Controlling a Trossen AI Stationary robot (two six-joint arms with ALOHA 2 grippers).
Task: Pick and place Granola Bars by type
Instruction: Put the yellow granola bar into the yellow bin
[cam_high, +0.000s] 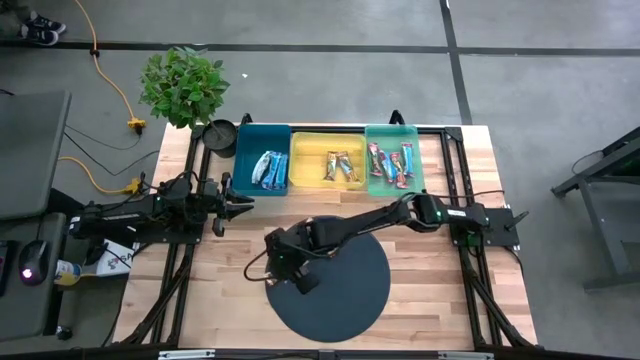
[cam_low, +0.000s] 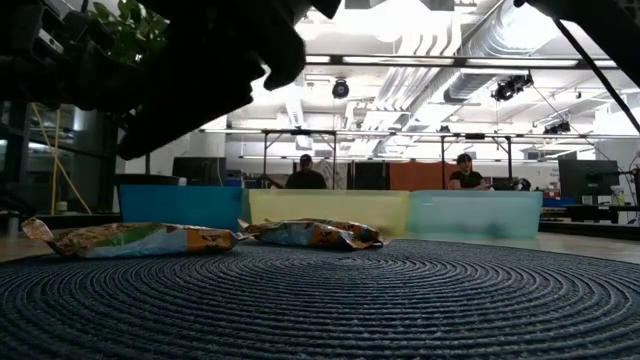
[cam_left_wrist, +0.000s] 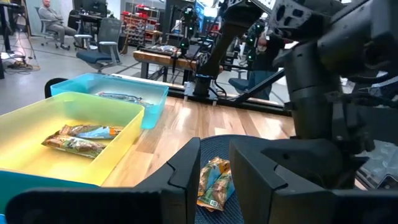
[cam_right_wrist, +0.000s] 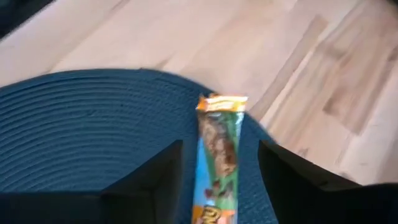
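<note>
Right tool (cam_right_wrist: 217, 180) hovers spread apart over a granola bar (cam_right_wrist: 217, 149) at the mat's (cam_right_wrist: 81, 130) nine-o'clock edge.

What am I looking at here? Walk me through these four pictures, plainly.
Two dark robot arms work at a wooden table. One picture looks straight down from above, one looks level across the tabletop, and one comes from each arm's wrist. At the far edge stand a teal plastic bin, a yellow plastic bin and a green plastic bin, each already holding wrapped granola bars. On the round dark woven mat lie two more bars. The right gripper hangs over the mat, open, its fingers either side of a green-and-orange wrapped bar, not yet gripping it. The left gripper waits near the teal bin, holding nothing visible.
</note>
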